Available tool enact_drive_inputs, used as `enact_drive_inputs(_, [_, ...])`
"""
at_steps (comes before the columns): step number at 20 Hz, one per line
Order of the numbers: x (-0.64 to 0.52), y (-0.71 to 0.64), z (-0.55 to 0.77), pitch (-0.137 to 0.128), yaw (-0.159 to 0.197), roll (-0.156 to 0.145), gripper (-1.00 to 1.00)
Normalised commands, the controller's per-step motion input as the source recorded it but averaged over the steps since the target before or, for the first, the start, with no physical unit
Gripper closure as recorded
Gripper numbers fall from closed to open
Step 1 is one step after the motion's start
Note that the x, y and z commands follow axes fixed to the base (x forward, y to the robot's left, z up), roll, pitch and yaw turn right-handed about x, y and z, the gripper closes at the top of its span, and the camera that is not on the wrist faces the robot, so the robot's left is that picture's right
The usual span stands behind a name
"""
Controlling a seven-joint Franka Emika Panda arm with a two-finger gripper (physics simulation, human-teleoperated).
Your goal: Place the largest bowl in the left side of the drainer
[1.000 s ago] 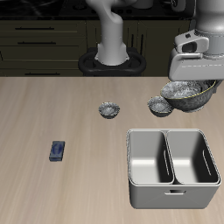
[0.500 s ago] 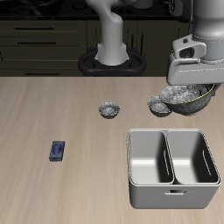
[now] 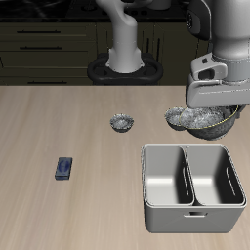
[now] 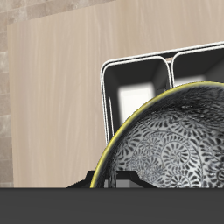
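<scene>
Exterior view: the gripper [image 3: 217, 105] hangs above the counter [image 3: 59, 122], just behind the drainer [image 3: 192, 187], w/ the largest bowl [image 3: 208, 118] carried under it, clear of the surface. The gripper housing hides the fingers here, so the grip can't be read directly; since the bowl hangs there w/ nothing under it, judged clamped on the bowl rim. The bowl sits tilted, its far edge tucked under the gripper body. The drainer stands near the counter's front edge; both compartments show bare metal, nothing inside. Two other bowls rest on the counter: the medium bowl [image 3: 178, 118], just beside the carried bowl, partly overlapped by it in this view, and the smallest bowl [image 3: 120, 121], farther along the counter. A small blue object [image 3: 63, 168] lies well apart from everything; not part of the job. Wrist view: the largest bowl [image 4: 179, 144] fills the lower right part of the pic, dark mottled inside facing the cam, yellowish rim line visible. Beyond it the drainer [image 4: 131, 74] appears w/ its divider and both compartments; still no contents. Fingertips visible here at the bottom, at the bowl's rim. Status: pick-up judged done, bowl lifted. Transfer approx. halfway; bowl is beside the drainer, not over it. Remaining: carry over the left compartment, lower, release, retract.
</scene>
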Motion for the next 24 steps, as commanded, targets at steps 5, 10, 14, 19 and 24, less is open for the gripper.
enact_drive_inputs(5, [-0.02, 0.1, -0.14, 0.011, 0.015, 0.051, 1.0])
enact_drive_inputs(10, [-0.06, 0.09, -0.01, 0.002, 0.006, 0.039, 1.0])
enact_drive_inputs(14, [-0.06, 0.06, -0.02, 0.002, 0.012, 0.029, 1.0])
enact_drive_inputs(19, [0.0, 0.0, -0.02, 0.004, 0.007, 0.017, 1.0])
enact_drive_inputs(24, [0.04, -0.01, 0.08, -0.012, -0.002, 0.009, 1.0])
